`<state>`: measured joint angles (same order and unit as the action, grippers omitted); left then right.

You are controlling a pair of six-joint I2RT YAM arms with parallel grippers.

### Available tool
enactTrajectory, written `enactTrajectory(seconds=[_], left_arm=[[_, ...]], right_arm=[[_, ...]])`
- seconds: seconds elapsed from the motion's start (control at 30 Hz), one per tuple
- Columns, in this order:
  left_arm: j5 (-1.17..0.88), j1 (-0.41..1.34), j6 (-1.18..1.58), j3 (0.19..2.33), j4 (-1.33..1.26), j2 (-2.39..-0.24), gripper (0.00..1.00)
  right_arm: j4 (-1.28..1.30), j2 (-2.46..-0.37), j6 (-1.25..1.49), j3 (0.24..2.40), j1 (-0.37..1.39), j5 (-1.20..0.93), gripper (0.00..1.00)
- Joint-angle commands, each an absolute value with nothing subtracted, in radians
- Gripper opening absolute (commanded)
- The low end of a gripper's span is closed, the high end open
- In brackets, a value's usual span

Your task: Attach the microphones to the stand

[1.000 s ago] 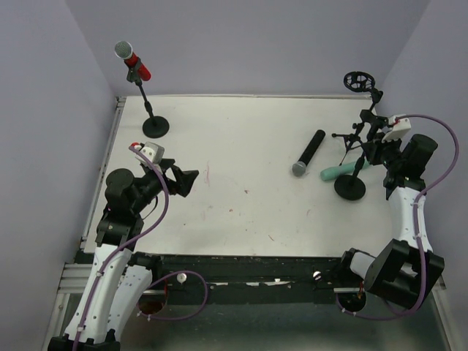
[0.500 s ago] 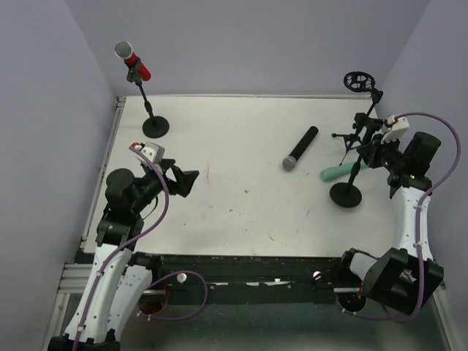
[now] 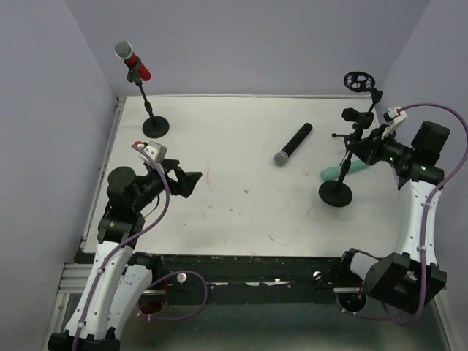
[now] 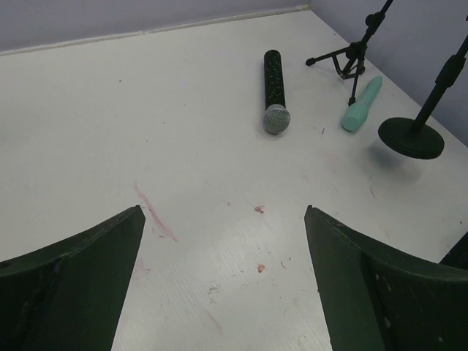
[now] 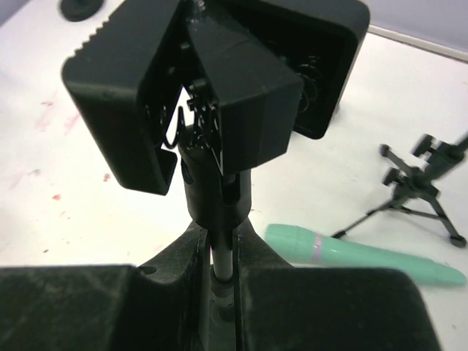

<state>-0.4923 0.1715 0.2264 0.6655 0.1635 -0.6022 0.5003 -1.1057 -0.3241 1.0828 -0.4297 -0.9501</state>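
The right gripper (image 3: 360, 146) is clamped on the thin pole of a black microphone stand with a round base (image 3: 335, 193). In the right wrist view its fingers (image 5: 175, 281) are pressed together around the pole just below the stand's black spring clip (image 5: 219, 80), which holds nothing. The pole leans away from its base toward the far right. The mint-green plastic microphone (image 3: 345, 170) lies flat on the white table (image 3: 241, 205) just behind this stand, beside a small black tripod stand (image 3: 344, 135). The black microphone with a grey mesh head (image 3: 292, 143) lies on the table left of them, apart from both, with its head toward the near side. The red microphone with a grey mesh head (image 3: 131, 60) sits clipped in a second round-based stand (image 3: 155, 126) at the far left corner. The left gripper (image 3: 191, 181) hangs over the near left part of the table with its jaws wide apart, holding nothing.
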Motion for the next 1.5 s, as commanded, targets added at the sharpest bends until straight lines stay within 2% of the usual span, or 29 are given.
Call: enactTrajectory(seconds=[0.0, 0.23, 0.33, 0.5, 0.63, 0.73, 0.9, 1.03, 1.07, 1.17, 1.47], left_arm=[[-0.557, 0.167, 0.244, 0.666, 0.144, -0.614, 0.98], [-0.606, 0.155, 0.255, 0.666, 0.118, -0.614, 0.98], [-0.618, 0.153, 0.219, 0.654, 0.111, -0.594, 0.98], [-0.592, 0.153, 0.198, 0.617, 0.066, -0.555, 0.98], [-0.598, 0.153, 0.199, 0.604, 0.042, -0.554, 0.98], [-0.64, 0.153, 0.212, 0.597, 0.011, -0.563, 0.98], [-0.67, 0.153, 0.218, 0.595, 0.005, -0.574, 0.98], [-0.676, 0.153, 0.219, 0.594, 0.006, -0.566, 0.98], [-0.68, 0.153, 0.219, 0.594, 0.005, -0.563, 0.98], [-0.683, 0.153, 0.221, 0.595, 0.005, -0.554, 0.98], [-0.703, 0.153, 0.238, 0.595, -0.018, -0.537, 0.98]], right_arm=[[0.554, -1.129, -0.351, 1.147, -0.365, -1.153, 0.0], [0.487, -1.239, -0.42, 1.186, 0.065, -1.117, 0.0], [0.37, -1.301, -0.434, 1.177, 0.204, -1.129, 0.0], [0.355, -1.388, -0.546, 1.21, 0.376, -1.049, 0.0], [0.313, -1.378, -0.554, 1.169, 0.393, -1.066, 0.02], [0.282, -1.344, -0.578, 1.086, 0.391, -1.078, 0.08], [0.308, -1.289, -0.657, 0.983, 0.394, -1.071, 0.39], [0.351, -1.263, -0.664, 0.957, 0.39, -1.01, 0.53], [0.376, -1.253, -0.655, 0.963, 0.381, -0.987, 0.61], [0.509, -1.23, -0.738, 0.999, 0.303, -0.998, 0.76], [0.67, -1.143, -0.857, 0.974, 0.071, -0.999, 0.79]])
